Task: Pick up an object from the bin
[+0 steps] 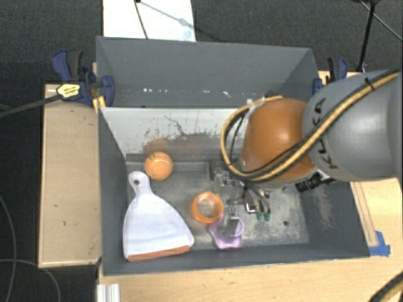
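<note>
As gripper (237,214) hangs low between orange cup (206,207) and purple lump (227,235), probably poised to pick; open or clenched, can't tell.

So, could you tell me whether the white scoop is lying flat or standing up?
Lying flat: the white scoop shows its broad face upward on the bin floor, handle toward the orange ball.

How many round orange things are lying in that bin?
2. An orange ball lies at the back left of the bin. An orange see-through cup-like piece sits mid-floor, just left of the gripper. The arm may hide more beneath it.
</note>
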Motion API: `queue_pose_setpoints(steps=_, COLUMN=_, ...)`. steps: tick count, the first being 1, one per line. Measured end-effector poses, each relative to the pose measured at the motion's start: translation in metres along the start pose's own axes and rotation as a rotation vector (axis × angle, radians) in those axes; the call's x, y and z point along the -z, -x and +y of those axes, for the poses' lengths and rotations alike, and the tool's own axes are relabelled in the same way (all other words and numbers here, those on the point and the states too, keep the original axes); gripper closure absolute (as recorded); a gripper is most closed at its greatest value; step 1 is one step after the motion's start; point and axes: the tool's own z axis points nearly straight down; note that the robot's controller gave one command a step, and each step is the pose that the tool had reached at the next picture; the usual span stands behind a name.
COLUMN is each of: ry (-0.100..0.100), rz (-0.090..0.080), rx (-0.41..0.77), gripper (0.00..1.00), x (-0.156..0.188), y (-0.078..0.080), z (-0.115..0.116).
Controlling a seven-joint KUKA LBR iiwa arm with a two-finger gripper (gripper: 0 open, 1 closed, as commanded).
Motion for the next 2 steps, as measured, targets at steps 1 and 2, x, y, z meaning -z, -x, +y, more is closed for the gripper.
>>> queue_pose_setpoints(steps=1, ry=-0.002, rz=0.011, rx=0.013, gripper=0.0, x=-0.038, y=-0.006, z=-0.006)
queue_pose_setpoints(steps=2, ry=-0.002, rz=0.007, rx=-0.064, gripper=0.0, x=-0.06, y=-0.011, z=0.001)
